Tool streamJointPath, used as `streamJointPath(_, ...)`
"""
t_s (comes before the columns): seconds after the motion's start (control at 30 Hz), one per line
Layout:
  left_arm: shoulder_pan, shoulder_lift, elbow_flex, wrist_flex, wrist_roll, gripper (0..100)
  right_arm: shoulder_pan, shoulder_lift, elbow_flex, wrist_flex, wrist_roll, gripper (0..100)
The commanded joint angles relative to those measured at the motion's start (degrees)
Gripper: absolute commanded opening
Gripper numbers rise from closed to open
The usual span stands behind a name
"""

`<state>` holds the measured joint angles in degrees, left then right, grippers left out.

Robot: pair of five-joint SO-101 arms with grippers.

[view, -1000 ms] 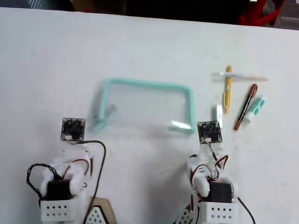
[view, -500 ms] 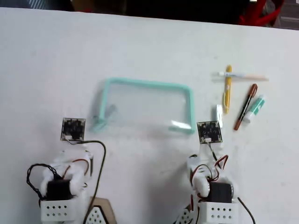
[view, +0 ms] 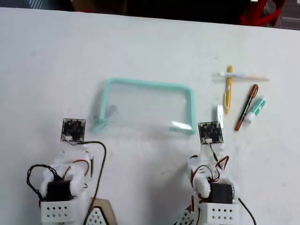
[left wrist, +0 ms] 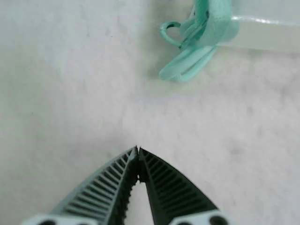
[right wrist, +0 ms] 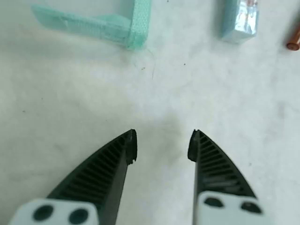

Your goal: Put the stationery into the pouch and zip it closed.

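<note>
Nothing has moved since the earlier frames: both arms and every item sit exactly where they were, so the task has not begun.

High view: the clear pouch (view: 145, 84) with its green edge lies mid-frame on the bench (view: 70, 56). The stationery is all still outside it, at the right: a yellow pen (view: 228, 89), a white pen (view: 243, 75) lying across the yellow pen's top, a brown pen (view: 247, 107), a green-and-white marker (view: 255, 108) and a small white block (view: 220, 115).

Left wrist view: the left hand (left wrist: 138, 152) is pressed together at the bottom centre, holding nothing. The pouch's green pull loop (left wrist: 187, 65) lies at the upper right.

Right wrist view: the right hand (right wrist: 162, 143) is spread and holds nothing, low in the frame. The pouch corner sits at the upper left, the block at the upper right.
</note>
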<state>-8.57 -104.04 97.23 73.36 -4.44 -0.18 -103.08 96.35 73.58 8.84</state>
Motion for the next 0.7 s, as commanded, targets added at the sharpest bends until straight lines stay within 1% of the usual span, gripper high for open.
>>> streamJointPath(0.0, 0.2, -0.5, -0.3, 0.4, -0.2, 3, 0.1, -0.4, 0.4, -0.7, -0.4, 18.4)
streamJointPath(0.17, 0.3, -0.5, -0.3, 0.4, -0.2, 3, 0.1, -0.4, 0.4, -0.7, -0.4, 18.4)
streamJointPath(0.27, 0.3, -0.5, -0.3, -2.3, -0.1, 3, 0.0, -0.4, 0.4, -1.0, -0.4, 18.4)
streamJointPath(0.37, 0.3, -0.5, -0.3, -9.3, -0.1, 3, 0.0, -0.4, 0.4, -6.8, -0.4, 18.4)
streamJointPath(0.53, 0.3, -0.5, -0.3, -24.5, -0.1, 3, 0.0, -0.4, 0.4, -24.6, -0.4, 18.4)
streamJointPath(0.67, 0.4, -0.5, -0.3, -36.0, -0.1, 3, 0.0, -0.4, 0.4, -36.0, -0.4, 18.4)
